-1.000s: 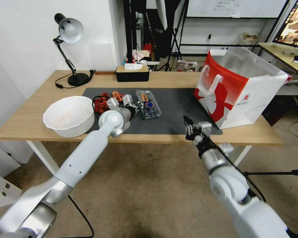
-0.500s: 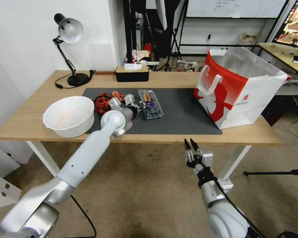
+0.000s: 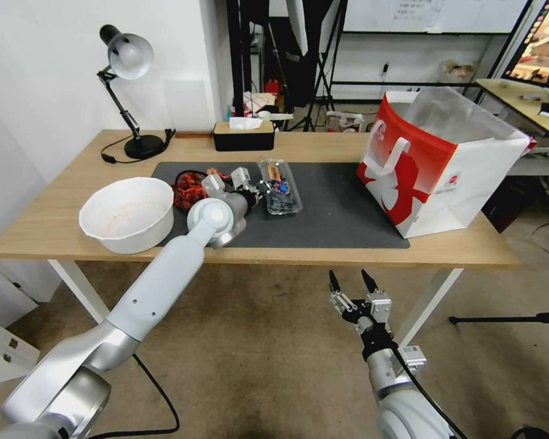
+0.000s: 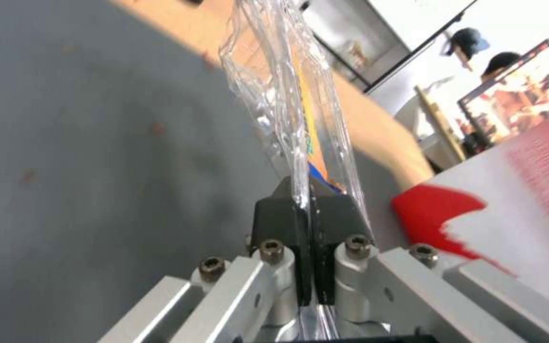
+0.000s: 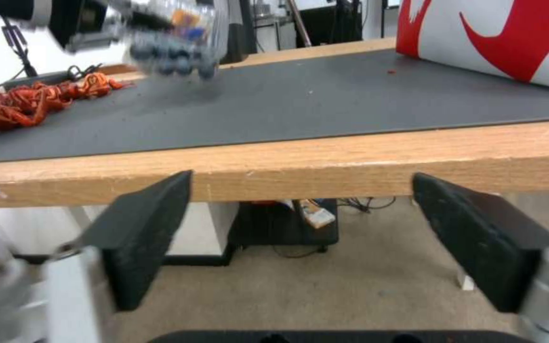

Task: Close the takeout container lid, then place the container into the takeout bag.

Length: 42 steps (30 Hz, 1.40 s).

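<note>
My right pincer (image 3: 351,283) has pulled back off the worktop (image 3: 61,219) toward six o'clock, now below its front edge with fingers spread wide. My left pincer (image 3: 257,188), clamped on the takeout container (image 3: 279,186), has lifted it off the mat (image 3: 335,207) and carried it toward twelve o'clock.

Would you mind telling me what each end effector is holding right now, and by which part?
The left end effector pinches the clear plastic blueberry clamshell by its thin edge; the right end effector holds nothing.
</note>
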### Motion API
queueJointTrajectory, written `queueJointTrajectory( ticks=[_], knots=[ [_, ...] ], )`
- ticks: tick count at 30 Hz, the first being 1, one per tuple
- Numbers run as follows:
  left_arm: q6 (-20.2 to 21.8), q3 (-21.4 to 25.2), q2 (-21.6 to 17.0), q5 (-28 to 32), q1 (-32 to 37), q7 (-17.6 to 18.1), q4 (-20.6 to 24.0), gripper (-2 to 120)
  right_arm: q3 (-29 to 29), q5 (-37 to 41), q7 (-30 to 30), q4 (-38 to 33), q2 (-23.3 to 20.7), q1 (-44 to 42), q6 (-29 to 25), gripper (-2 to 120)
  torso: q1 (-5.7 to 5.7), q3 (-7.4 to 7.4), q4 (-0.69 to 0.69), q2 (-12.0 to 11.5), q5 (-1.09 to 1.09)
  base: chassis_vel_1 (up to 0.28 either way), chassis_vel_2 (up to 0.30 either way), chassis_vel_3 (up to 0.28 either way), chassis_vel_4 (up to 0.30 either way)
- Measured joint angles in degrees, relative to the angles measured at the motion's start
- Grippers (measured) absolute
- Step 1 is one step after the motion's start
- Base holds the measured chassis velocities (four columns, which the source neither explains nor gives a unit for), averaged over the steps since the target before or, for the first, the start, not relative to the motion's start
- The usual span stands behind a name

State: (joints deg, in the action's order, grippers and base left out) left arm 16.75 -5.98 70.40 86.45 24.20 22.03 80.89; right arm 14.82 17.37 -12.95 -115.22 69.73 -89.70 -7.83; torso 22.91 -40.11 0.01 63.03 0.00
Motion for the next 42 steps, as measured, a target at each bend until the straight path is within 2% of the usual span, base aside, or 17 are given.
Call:
queueJointTrajectory(
  ticks=[3, 4, 8, 10, 11, 12, 15, 19, 24, 26, 31, 34, 38, 42],
  knots=[
    [-1.77, -1.12, 0.81, -1.95, -2.62, -2.25, -0.51, 0, -0.02, -0.02, 0.07, 0.18, 0.05, 0.01, -0.14, 104, 0.01, -0.01, 0.00, 0.00, 0.00, 0.000, 0.000, 0.000, 0.000],
    [-1.77, -1.12, 0.81, -1.95, -2.62, -2.25, -0.51, 0, -0.02, -0.02, 0.07, 0.18, 0.05, 0.01, -0.14, 104, 0.01, -0.01, 0.00, 0.00, 0.00, 0.000, 0.000, 0.000, 0.000],
    [-4.52, -2.90, 2.26, -4.67, -7.96, -7.47, -1.71, 0, -0.13, -0.05, 0.14, 0.19, 0.15, -0.10, -0.16, 112, 0.01, 0.00, -0.01, 0.00, 0.01, 0.000, 0.000, 0.000, 0.000],
    [-5.07, -3.35, 2.50, -5.24, -9.01, -8.68, -2.08, 0, -0.14, -0.09, 0.17, 0.19, 0.18, -0.16, -0.18, 113, 0.01, 0.00, -0.01, 0.00, 0.01, 0.000, 0.000, 0.000, 0.000],
    [-6.34, -4.37, 2.98, -6.52, -11.08, -11.42, -2.82, 0, -0.14, -0.18, 0.20, 0.19, 0.25, -0.24, -0.24, 114, 0.01, 0.00, -0.01, 0.00, 0.00, 0.000, 0.000, 0.000, 0.000],
    [-6.34, -4.37, 2.98, -6.52, -11.08, -11.42, -2.82, 0, -0.14, -0.18, 0.20, 0.19, 0.25, -0.24, -0.24, 114, 0.01, 0.00, -0.01, 0.00, 0.00, 0.000, 0.000, 0.000, 0.000],
    [-8.85, -6.44, 4.69, -9.75, -15.79, -15.99, -4.38, 0, -0.15, -0.45, 0.24, 0.25, 0.34, -0.41, -0.27, 114, 0.01, 0.00, 0.00, 0.00, 0.01, 0.000, 0.000, 0.000, 0.000],
    [-10.73, -8.91, 6.71, -12.58, -20.15, -18.03, -5.89, 0, -0.12, -0.55, 0.22, 0.25, 0.40, -0.43, -0.27, 113, 0.01, 0.00, 0.00, 0.00, 0.02, 0.000, 0.000, 0.000, 0.000],
    [-12.06, -12.23, 9.48, -14.16, -24.23, -18.32, -7.66, 0, 0.03, -0.64, 0.19, 0.22, 0.42, -0.42, -0.27, 107, 0.01, 0.00, 0.00, 0.00, 0.01, 0.000, 0.000, 0.000, 0.000],
    [-13.16, -14.08, 12.12, -15.75, -26.33, -18.39, -9.45, 0, 0.05, -0.77, 0.18, 0.26, 0.64, -0.41, -0.27, 101, 0.01, 0.00, -0.01, 0.00, 0.02, 0.000, 0.000, 0.000, 0.000],
    [-14.27, -16.27, 15.51, -18.54, -28.05, -19.03, -11.82, 0, -0.03, -1.16, 0.16, 0.41, 1.13, -0.53, -0.27, 100, 0.01, 0.00, -0.01, 0.00, 0.02, 0.000, 0.000, 0.000, 0.000],
    [-15.35, -17.73, 19.38, -21.86, -29.44, -19.60, -14.71, 0, -0.11, -1.41, 0.17, 0.62, 1.47, -0.62, -0.27, 100, 0.01, 0.00, -0.02, 0.00, 0.02, 0.000, 0.000, 0.000, 0.000],
    [-16.02, -18.88, 21.74, -23.94, -30.61, -19.87, -16.70, 0, 0.02, -1.43, 0.16, 0.72, 1.50, -0.59, -0.27, 100, 0.01, 0.00, -0.02, 0.00, 0.01, 0.000, 0.000, 0.000, 0.000],
    [-16.90, -20.10, 22.08, -25.77, -31.85, -20.13, -19.07, 0, 0.22, -1.42, 0.15, 0.90, 1.48, -0.56, -0.27, 100, 0.00, 0.00, 0.00, 0.00, 0.00, 0.000, 0.000, 0.000, 0.000]
  ],
)
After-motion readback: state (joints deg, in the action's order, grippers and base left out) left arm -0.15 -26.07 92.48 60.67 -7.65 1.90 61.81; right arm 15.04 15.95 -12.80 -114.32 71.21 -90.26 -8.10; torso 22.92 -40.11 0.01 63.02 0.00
